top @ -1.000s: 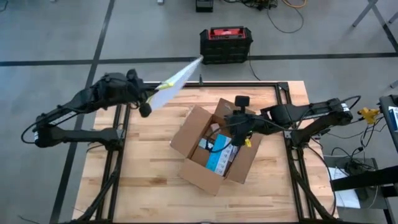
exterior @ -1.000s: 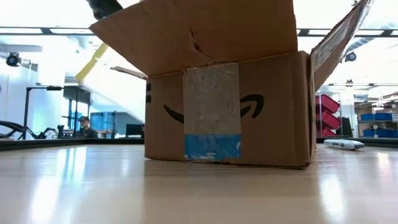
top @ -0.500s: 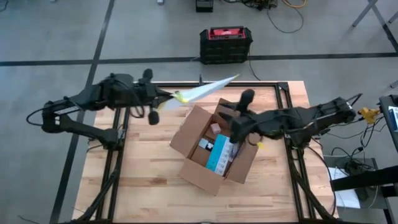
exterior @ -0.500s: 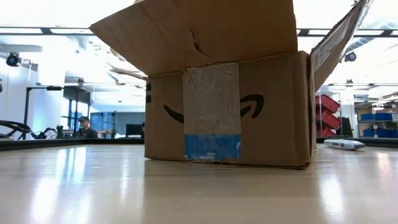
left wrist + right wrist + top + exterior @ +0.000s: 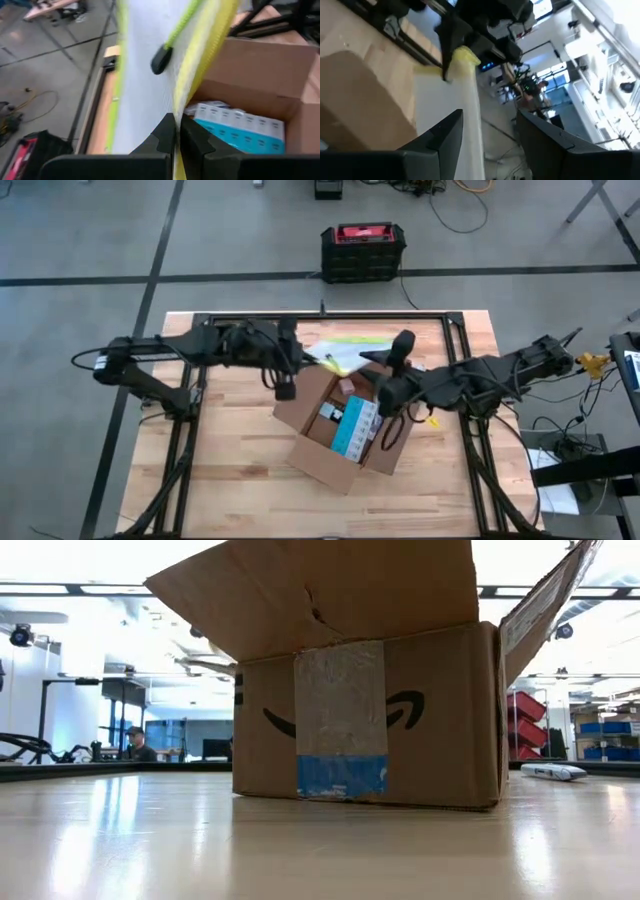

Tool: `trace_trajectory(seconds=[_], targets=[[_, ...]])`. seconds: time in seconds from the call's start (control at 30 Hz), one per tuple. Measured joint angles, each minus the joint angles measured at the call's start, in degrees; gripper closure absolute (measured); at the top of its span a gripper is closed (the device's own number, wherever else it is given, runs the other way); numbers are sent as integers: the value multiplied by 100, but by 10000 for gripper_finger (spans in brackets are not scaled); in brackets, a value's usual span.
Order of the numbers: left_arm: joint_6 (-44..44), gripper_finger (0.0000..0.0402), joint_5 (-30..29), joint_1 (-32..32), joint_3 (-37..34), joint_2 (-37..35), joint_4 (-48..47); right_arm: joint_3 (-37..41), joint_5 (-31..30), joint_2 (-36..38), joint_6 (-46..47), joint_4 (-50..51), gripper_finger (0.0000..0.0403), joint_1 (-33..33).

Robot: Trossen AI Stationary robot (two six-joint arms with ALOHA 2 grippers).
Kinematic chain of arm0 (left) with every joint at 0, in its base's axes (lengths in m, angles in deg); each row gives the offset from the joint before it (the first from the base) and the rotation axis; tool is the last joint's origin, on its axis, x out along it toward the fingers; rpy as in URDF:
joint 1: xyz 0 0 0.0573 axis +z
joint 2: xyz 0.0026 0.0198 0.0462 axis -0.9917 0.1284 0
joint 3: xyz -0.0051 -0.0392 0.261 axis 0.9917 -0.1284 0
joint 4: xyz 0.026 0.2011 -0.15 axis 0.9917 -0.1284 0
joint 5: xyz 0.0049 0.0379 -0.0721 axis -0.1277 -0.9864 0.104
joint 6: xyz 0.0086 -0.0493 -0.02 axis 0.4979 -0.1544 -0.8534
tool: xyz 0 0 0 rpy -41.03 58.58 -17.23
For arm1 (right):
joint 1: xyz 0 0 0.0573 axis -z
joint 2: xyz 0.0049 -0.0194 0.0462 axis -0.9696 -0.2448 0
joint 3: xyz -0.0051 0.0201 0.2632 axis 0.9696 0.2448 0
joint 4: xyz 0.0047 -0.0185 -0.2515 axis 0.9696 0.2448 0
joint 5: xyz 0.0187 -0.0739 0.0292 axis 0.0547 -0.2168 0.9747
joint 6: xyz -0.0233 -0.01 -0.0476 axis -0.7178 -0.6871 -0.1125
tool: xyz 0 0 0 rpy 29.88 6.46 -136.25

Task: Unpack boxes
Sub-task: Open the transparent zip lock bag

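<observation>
The left end effector (image 5: 175,131) is clenched on the edge of a clear, yellow-edged pouch (image 5: 145,75), its fingers pressed tight together with the film pinched between them. In the high view the pouch (image 5: 345,352) hangs from that end effector (image 5: 303,356) just beyond the far rim of the cardboard box (image 5: 345,420). The pouch looks light and limp, so it will probably sag and swing from a one-edge pinch; its film is likely slippery, and the stiffer yellow border seems the safest place to hold it.

Just past the left end effector, the box sits open on the worktop (image 5: 230,470), flaps splayed outward. From the low view the box (image 5: 365,720) stands flat, taped down its near face, corrugated and fairly stiff in the walls but soft at the flaps, which would fold if pulled. It is best steadied by a wall edge, not a flap.

The right end effector (image 5: 392,388) reaches over the box's right-hand side, opposite the left one, and in its own wrist view its fingers (image 5: 440,135) stand apart, released, with the pouch's edge between them. Below it inside the box lie small packs, one blue-and-white carton (image 5: 352,427) among them, though their exact shapes are hard to make out from above. They seem light, rigid and easy to grasp across their narrow sides.

Farther off, beyond the worktop, a black and red case (image 5: 362,250) rests on the floor.
</observation>
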Motion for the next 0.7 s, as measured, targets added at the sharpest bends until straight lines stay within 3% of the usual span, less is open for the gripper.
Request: trace_trajectory(seconds=[0.23,0.43,0.57,0.7], targets=[[12,401,-46,-146,0,133,107,0,1069,-20,1069,657,286,72],[-178,391,-163,-157,-39,111,52,0,1484,-9,1720,771,383,72],[-227,346,-218,-173,-42,98,27,0,1667,-33,2174,899,396,87],[-218,277,-215,-174,-50,27,-87,2,1685,-121,2566,1265,401,87]])
